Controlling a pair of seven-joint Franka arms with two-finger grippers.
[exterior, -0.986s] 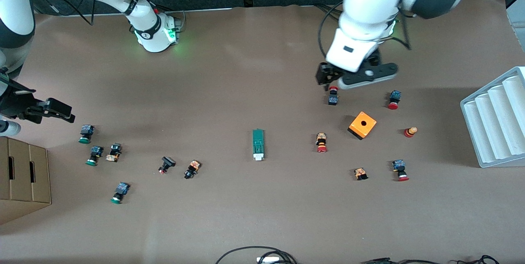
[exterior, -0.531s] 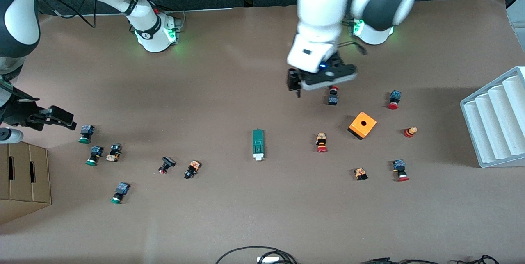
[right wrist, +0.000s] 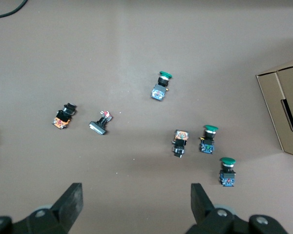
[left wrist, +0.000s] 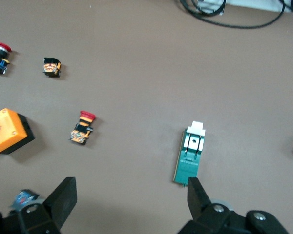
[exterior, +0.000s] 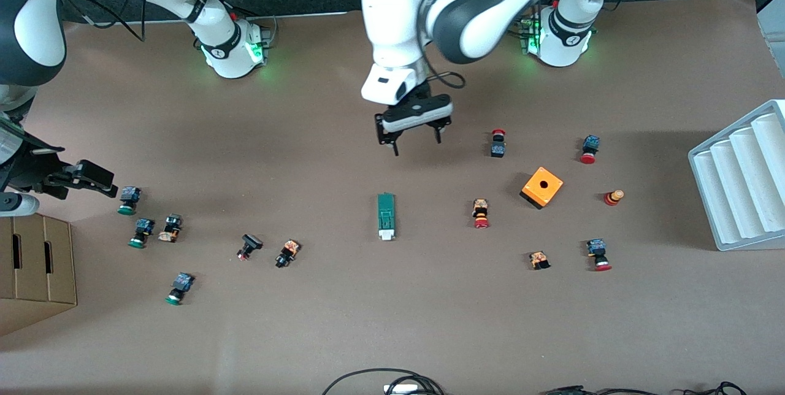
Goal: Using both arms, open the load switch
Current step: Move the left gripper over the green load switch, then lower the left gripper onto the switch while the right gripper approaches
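**Approach stage: load switch not yet touched, both claws empty**

The table [exterior: 392, 333], covered in brown paper, carries every item under inspection. The left arm [exterior: 454, 8] reaches from its green-lit base in toward the table's middle. The right arm [exterior: 30, 21] hangs at its own end of the table, above a cardboard box [exterior: 37, 266]. A white ribbed tray [exterior: 745, 174] sits at the left arm's end.

The left gripper [exterior: 416, 138] hovers over bare table, its fingers spread wide and holding nothing. The left wrist view confirms this: both fingers [left wrist: 198, 195] stand apart with only table between them. The right gripper [exterior: 76, 177] hovers beside the green push buttons [exterior: 138, 223], likewise wide open and empty; the right wrist view shows the gap between its fingers clear.

The load switch [exterior: 386, 216] lies flat near the table's middle, nearer to the front camera than the point under the left gripper, with its white end toward that camera. Nothing touches it. An orange cube [exterior: 542, 187] and red push buttons [exterior: 481, 213] lie toward the left arm's end, well apart from the switch.

Judgement: the step in hand is the first reach. The next move calls for the left gripper to come over the switch, line its fingers across the narrow body and descend. The right arm stays at its own end, near the green push buttons.
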